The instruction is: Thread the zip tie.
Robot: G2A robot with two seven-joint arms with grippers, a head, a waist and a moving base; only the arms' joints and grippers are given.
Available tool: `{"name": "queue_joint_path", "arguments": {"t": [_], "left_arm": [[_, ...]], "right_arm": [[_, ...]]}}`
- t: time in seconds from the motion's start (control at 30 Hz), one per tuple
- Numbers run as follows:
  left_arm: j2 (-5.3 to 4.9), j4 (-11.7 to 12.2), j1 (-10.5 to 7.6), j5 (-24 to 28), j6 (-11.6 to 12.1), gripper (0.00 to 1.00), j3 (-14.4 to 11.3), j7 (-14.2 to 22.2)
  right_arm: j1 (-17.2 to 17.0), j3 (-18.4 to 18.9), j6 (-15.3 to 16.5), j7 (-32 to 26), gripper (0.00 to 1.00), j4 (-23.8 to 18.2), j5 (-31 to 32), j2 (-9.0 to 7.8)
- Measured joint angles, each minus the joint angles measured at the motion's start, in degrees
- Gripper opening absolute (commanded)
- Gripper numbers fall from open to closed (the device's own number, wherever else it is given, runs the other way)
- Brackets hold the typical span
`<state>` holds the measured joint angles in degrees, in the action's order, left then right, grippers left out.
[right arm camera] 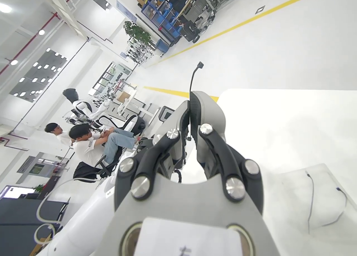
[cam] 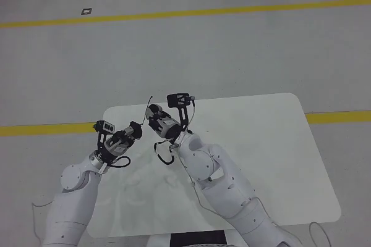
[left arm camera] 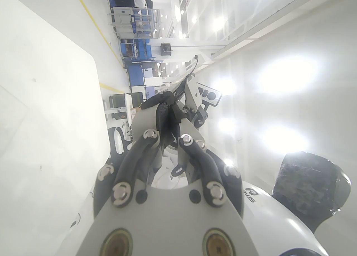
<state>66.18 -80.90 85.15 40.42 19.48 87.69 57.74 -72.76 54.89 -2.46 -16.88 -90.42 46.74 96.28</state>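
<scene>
Two grippers are held close together, just apart, above the corner of the white table (cam: 266,154) that lies far from the robot on its left side. The right gripper (right arm camera: 190,98) is closed tight on the black zip tie (right arm camera: 192,78), its fingers pressed together with the strap pinched between them. The strap is seen rising past the fingertips in a slight curve, and its small square head is carried at the free end, clear of everything. In the top view the same zip tie (cam: 149,102) is seen as a thin dark line standing beyond the right gripper (cam: 152,113), over the table's far edge.

The left gripper (cam: 135,131) is placed just beside the right one, on the robot's left and a little nearer the body. In the left wrist view the left gripper (left arm camera: 165,99) is shown with its dark-tipped fingers drawn together at the ends. Whether anything is pinched between them cannot be told. Beyond it, the zip tie (left arm camera: 192,69) is seen running up out of the right gripper.

Two further black zip ties, one nearly straight (right arm camera: 310,198) and one bent (right arm camera: 343,207), are laid flat on the table in the right wrist view, well apart from both grippers.
</scene>
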Motion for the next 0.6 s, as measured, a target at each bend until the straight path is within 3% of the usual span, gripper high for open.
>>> {"name": "queue_joint_path", "arguments": {"t": [0.6], "left_arm": [[0.00, 0.00, 0.00, 0.00, 0.00, 0.00, 0.00, 0.00]], "right_arm": [[0.19, -0.46, -0.23, 0.51, 0.00, -0.76, -0.25, -0.58]]}}
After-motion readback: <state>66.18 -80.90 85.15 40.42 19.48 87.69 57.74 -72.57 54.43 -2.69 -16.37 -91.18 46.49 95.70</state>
